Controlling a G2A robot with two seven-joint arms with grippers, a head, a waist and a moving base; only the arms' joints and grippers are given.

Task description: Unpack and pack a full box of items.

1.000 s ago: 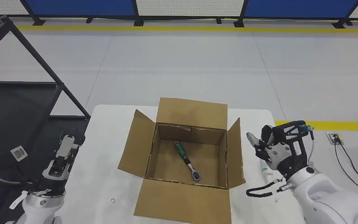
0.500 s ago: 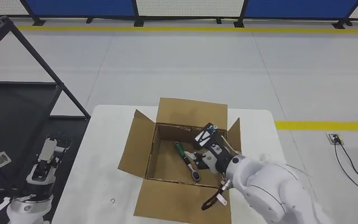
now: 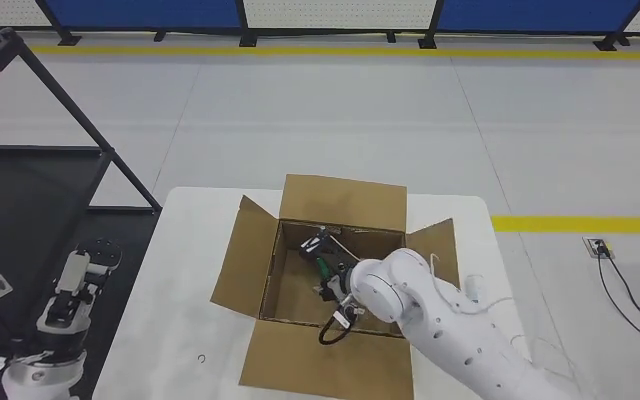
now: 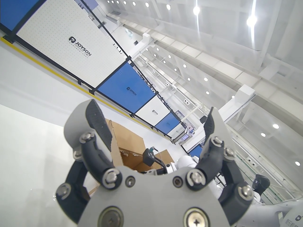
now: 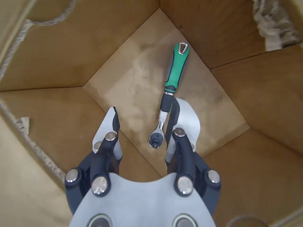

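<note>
**Left gripper** (image 4: 151,109): off the near left edge of the table (image 3: 190,290). Fingers spread, nothing held. Drawn farther back than a second ago.

**Right gripper** (image 5: 145,106): inside the cardboard box (image 3: 345,205). Fingers apart, empty. A second ago outside, over the table's right side. Since swung in and lowered toward the box floor.

**Ratchet wrench** (image 5: 174,76): only item seen in the box, flat on its floor, placed much as before. Green handle toward a corner, steel head between the spread fingers, one finger just beside the shank. Contact not certain.

**Judged step:** grasp of the wrench pending. Unpacking apparently at its last item, repacking not yet begun.
</note>
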